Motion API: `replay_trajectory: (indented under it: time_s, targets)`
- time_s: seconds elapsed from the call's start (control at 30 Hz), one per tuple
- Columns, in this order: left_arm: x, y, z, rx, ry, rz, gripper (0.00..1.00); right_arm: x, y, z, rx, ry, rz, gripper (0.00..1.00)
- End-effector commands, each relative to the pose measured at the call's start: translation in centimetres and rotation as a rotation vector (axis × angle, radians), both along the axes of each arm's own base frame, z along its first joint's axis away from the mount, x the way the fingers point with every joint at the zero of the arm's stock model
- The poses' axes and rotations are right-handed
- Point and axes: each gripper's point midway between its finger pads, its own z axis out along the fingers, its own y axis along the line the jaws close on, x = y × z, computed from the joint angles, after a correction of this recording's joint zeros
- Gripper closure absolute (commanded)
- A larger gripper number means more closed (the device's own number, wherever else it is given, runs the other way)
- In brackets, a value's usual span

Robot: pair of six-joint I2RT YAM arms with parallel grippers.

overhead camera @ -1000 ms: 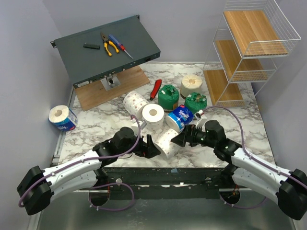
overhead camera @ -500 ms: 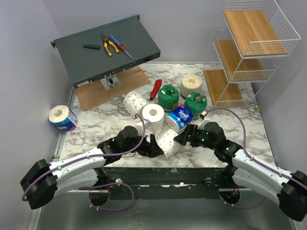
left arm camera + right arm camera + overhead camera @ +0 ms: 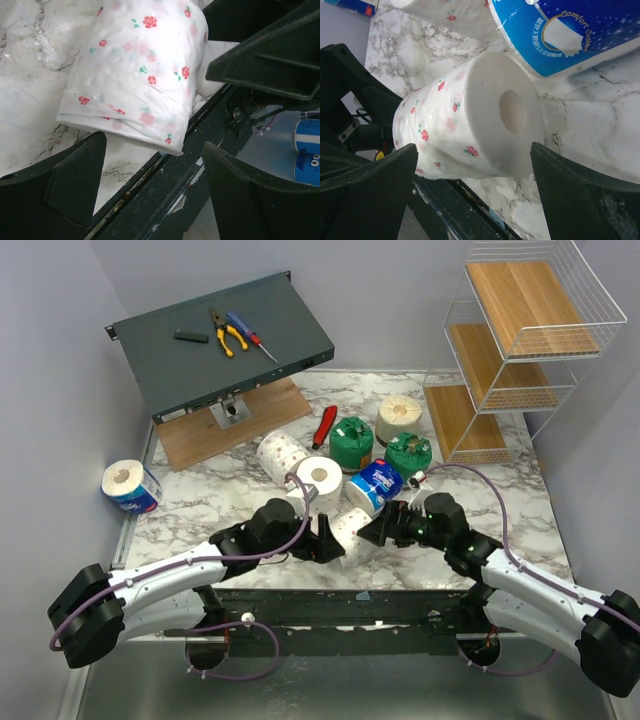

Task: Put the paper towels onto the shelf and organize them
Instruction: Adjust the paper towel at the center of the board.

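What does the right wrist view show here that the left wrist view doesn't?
Right wrist only: the rose-print roll's hollow core end, and a blue-wrapped roll behind it. Left wrist only: blue items beyond the table edge, too cropped to identify. Both: that roll on its side on the marble table, before the partly closed left gripper and open right gripper.

The rose-printed paper towel roll (image 3: 460, 125) is soft, dimpled, matt paper; the blue-wrapped roll (image 3: 570, 35) wears glossy plastic film. The marble-look surface (image 3: 600, 130) is smooth; the shelf (image 3: 520, 305) is white wire and light wood.
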Motion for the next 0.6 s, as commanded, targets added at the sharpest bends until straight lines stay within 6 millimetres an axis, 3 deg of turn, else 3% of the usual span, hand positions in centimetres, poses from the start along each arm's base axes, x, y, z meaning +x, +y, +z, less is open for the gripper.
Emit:
replay_trajectory:
  time_s: [0.0, 0.3, 0.57]
  targets:
    - [2.3, -0.8, 1.7, 0.017, -0.066, 0.056, 0.20, -1.0, 0.7, 0.6, 0.035, -0.017, 0.065, 0.03]
    - [4.4, -0.6, 1.7, 0.007, -0.040, 0.163, 0.20, -2.3, 0.5, -0.4, 0.054, 0.013, 0.095, 0.03]
    - [6.5, 0.8, 1.1, 0.003, -0.020, 0.255, 0.20, -2.5, 0.0, -0.4, 0.036, 0.005, 0.086, 0.02]
